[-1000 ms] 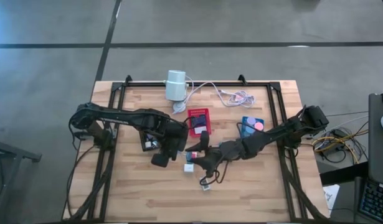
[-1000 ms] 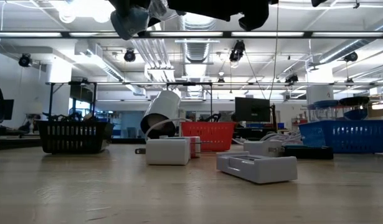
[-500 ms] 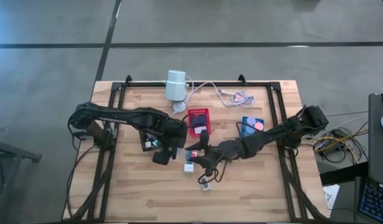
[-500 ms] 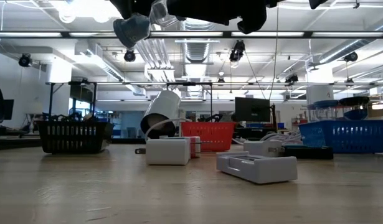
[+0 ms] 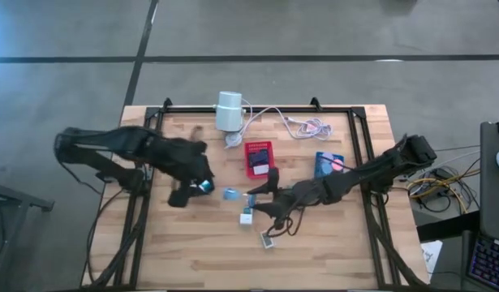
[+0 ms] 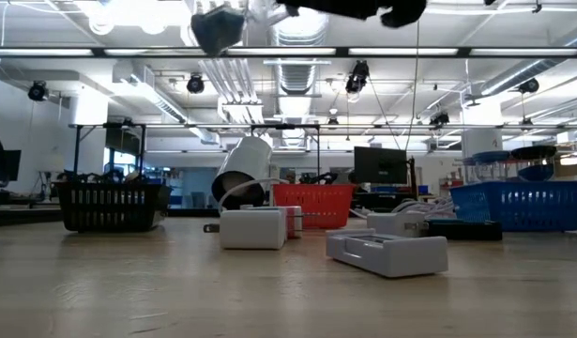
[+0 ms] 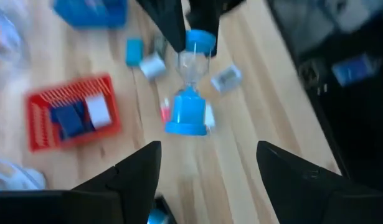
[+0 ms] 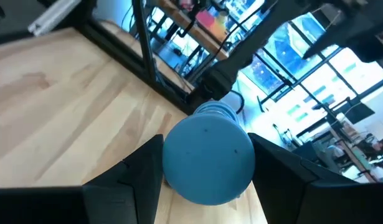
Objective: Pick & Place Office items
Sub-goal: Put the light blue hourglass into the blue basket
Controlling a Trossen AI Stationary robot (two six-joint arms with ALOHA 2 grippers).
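Pulled back from the red tray (image 5: 258, 157), my left gripper (image 5: 187, 195) hangs open and empty to its left, giving room. My right gripper (image 5: 268, 204), below the tray, clamps a blue hourglass (image 7: 190, 87) over scattered office items (image 5: 246, 216), likely for carrying.

Even, diffuse overhead light falls on the wooden table (image 5: 314, 243) in the high view, and shadows beneath the arms are soft and short. The low view looks into rows of bright ceiling lights (image 6: 129, 11) that flare to white, leaving the arm parts overhead as dark silhouettes. The left wrist view is smeared throughout by motion blur. The right wrist view shows a blown-out, blurred background.
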